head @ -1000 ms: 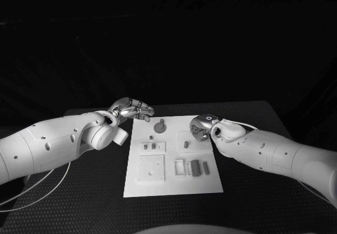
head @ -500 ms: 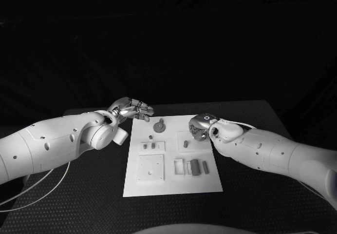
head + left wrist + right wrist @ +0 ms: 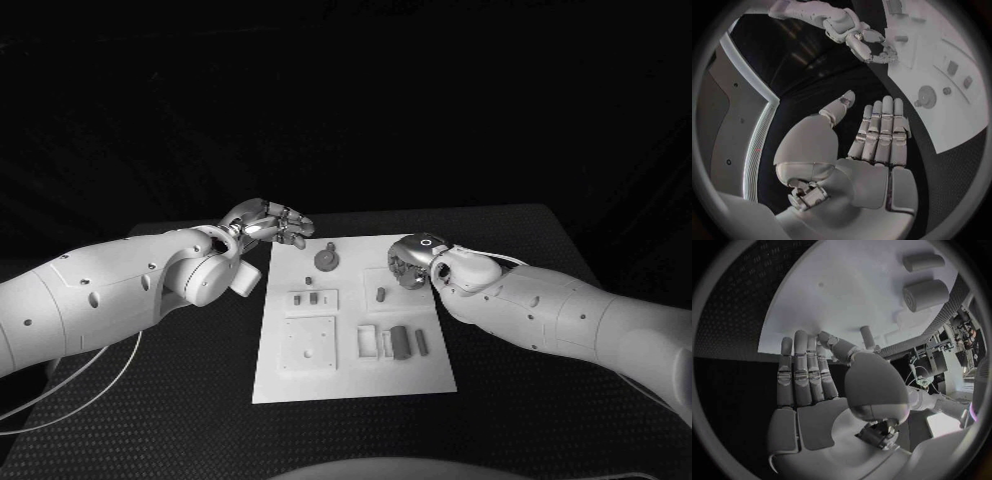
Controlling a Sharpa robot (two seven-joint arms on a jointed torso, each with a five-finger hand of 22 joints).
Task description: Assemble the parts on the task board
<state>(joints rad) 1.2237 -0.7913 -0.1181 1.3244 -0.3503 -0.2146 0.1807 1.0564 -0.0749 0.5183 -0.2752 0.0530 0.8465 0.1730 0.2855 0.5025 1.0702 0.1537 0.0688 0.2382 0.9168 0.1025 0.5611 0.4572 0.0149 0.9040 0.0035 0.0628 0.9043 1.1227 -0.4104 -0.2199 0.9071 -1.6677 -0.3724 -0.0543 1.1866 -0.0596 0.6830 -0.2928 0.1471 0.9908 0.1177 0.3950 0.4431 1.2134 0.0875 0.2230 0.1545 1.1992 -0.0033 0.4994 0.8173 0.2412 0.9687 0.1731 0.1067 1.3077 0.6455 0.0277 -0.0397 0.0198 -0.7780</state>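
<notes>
While both arms hover over the far end of the task board (image 3: pixel 355 372), nothing on it has visibly moved over the last second; both hands sit almost where they were, the right one having crept only a touch toward the board's middle. Left hand (image 3: pixel 268 223) hangs above the table (image 3: pixel 173 410) just off the board's far left corner, fingers (image 3: pixel 881 131) straight and together, thumb apart, palm bare: released, holding nothing. Right hand (image 3: pixel 414 260) hovers over the board's far right portion, thumb and fingers closed in a pinch, most likely on something small, a small upright peg (image 3: pixel 867 336) just beyond the fingertips; contact cannot be confirmed. Parts lie undisturbed: round disc part (image 3: pixel 329 261) near the far end by the left hand, small peg (image 3: pixel 382 295) mid-board just beside the right hand, two small pieces (image 3: pixel 306 297) on the left, open trays and cylinders lying flat toward the near right, a flat square plate (image 3: pixel 310 345) near left. Judgement: no pickup made yet; the pause reads as a grasp already closed, probably the right hand on something small. Assembly looks barely begun.
</notes>
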